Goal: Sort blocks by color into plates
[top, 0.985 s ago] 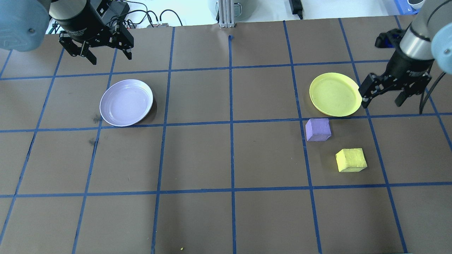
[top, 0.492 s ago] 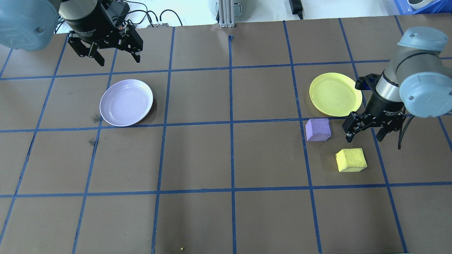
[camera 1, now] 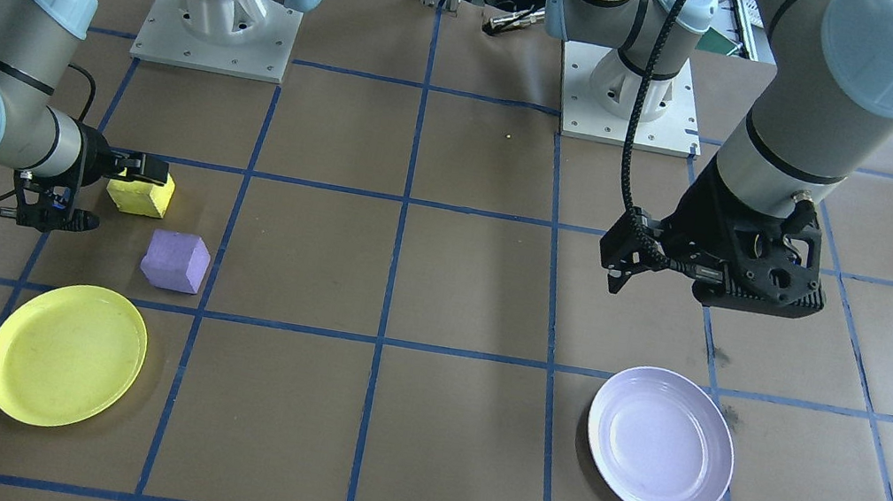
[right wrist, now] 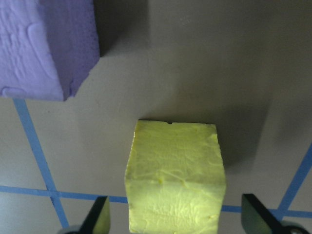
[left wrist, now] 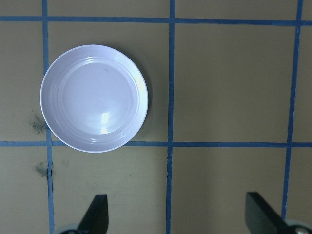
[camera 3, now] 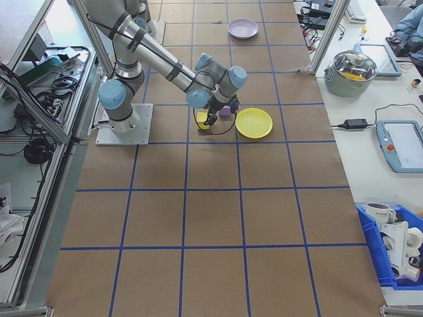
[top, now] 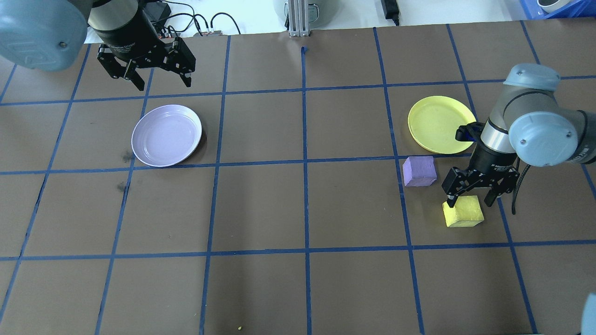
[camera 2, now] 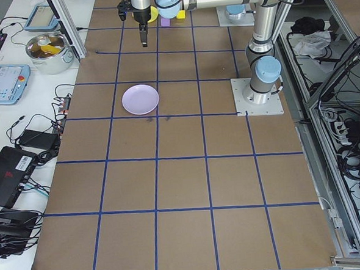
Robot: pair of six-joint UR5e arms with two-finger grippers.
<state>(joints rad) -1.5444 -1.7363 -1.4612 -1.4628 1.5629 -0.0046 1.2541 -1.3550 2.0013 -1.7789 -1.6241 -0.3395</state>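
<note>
Yellow foam shows only in part in the overhead view: the right claw (top: 469, 201) hangs over the yellow block (top: 463, 213), its fingers spread wide to either side and hiding the block's far edge. In the right wrist view the block sits between the two fingertips (right wrist: 100, 214), its near face cut off by the frame; whether the fingers touch it cannot be told. The purple block (top: 419, 170) lies just beside it, apart, on the brown tabletop (top: 298, 204), between the yellow block and the yellow plate (top: 440, 123). The right arm covers that plate's right rim. Both this plate and the lavender plate (top: 166, 135) hold nothing. The left claw (top: 162, 83) hovers wide open and holding nothing, on the robot's side of the lavender plate. In the left side view the blocks are small but can be made out.
</note>
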